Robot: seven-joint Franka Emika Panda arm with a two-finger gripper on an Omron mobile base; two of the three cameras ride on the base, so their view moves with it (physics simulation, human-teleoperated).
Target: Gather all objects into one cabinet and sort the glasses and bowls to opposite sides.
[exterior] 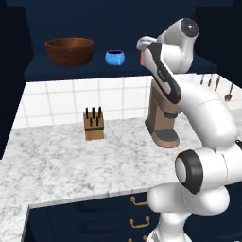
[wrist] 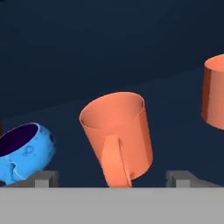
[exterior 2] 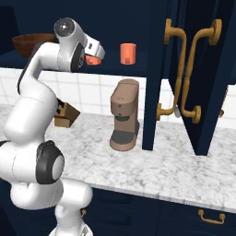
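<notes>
My jaws (wrist: 113, 178) stand wide apart inside the cabinet (exterior: 108, 23), one small grey tip at each lower corner of the hand view, with nothing clamped between them. An orange-coral tumbler (wrist: 118, 138) stands on the navy shelf (exterior: 94, 70) in the gap between the tips; it shows a handle facing me and looks tilted, though my hand camera rolls with the hand. Whether either tip touches it I cannot tell. A second orange-coral tumbler (wrist: 215, 92) stands on the same shelf farther off toward the upper right of the hand view, well apart from the first; in the right base view it is seen upright on the shelf, to the right of my hand. The blue bowl (wrist: 24, 151) sits near the first tumbler at the lower left of the hand view, its dark inside showing. In the left base view the blue bowl lies between the wooden bowl (exterior: 69, 50) and my hand, the wooden bowl being farthest left on the shelf. Below, on the marble counter (exterior: 71, 160), stand a knife block (exterior: 93, 125) and a brown coffee maker (exterior 2: 124, 114). In the right base view the cabinet doors (exterior 2: 203, 73) with curved brass handles (exterior 2: 186, 69) hang open.
</notes>
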